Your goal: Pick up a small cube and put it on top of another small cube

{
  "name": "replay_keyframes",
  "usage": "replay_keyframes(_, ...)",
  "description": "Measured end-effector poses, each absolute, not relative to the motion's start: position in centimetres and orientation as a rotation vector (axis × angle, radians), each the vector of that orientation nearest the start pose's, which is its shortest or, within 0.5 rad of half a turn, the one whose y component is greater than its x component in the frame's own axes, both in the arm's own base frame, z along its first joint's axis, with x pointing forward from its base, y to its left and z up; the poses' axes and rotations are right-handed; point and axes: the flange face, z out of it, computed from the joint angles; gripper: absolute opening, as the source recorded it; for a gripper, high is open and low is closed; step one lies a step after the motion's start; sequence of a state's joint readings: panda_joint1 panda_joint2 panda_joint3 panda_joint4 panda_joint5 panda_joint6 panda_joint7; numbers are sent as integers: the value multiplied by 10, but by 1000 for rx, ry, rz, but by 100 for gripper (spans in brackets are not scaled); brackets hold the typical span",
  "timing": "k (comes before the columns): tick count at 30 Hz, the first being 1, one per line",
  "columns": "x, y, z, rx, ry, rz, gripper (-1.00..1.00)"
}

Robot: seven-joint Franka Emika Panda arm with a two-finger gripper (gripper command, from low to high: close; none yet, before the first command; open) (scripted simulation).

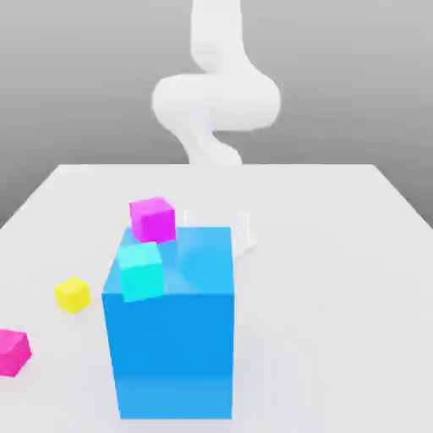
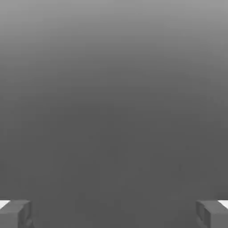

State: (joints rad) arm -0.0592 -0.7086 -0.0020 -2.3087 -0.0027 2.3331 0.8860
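Well, my arm (image 1: 216,101) rises behind the blue block (image 1: 169,338). On that block sit a cyan cube (image 1: 140,271) and, behind it, a magenta cube (image 1: 153,219). My gripper (image 2: 114,213) stands wide open, empty.

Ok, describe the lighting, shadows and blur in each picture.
Exterior view: soft, even light; the table is pale with barely any cast shadows; the big blue block has a lighter top than front; the white arm looks hazy. Hand view: a plain grey gradient, lighter at one edge, darker toward the open claw, whose fingertips sit at the corners.
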Motion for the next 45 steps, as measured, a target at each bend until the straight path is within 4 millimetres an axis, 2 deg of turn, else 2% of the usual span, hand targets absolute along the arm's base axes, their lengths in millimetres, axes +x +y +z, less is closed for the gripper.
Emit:
replay_keyframes(3,414,-58,631,-2325,1471,-844,0)
replay_keyframes(6,439,-95,584,-2231,1702,-743,0)
replay_keyframes(10,459,-148,516,-2070,1997,-608,0)
replay_keyframes(13,463,-188,462,-1922,2207,-506,0)
replay_keyframes(16,458,-226,407,-1751,2404,-402,0)
replay_keyframes(20,431,-285,332,-1458,2665,-265,0)
replay_keyframes(23,412,-307,275,-1264,2809,-157,0)
replay_keyframes(27,377,-332,203,-984,2973,-24,0)
replay_keyframes(31,370,-336,147,-930,3000,-2,0)
replay_keyframes(32,369,-336,136,-928,3001,-1,-100)
replay_keyframes(37,369,-336,136,-928,3000,-5,-100)
replay_keyframes(38,369,-336,130,-927,3001,-4,-100)
replay_keyframes(39,369,-336,134,-927,3001,-3,-100)
replay_keyframes(43,369,-336,178,-926,3001,-2,-100)
replay_keyframes(45,382,-325,208,-1023,2966,1,-100)
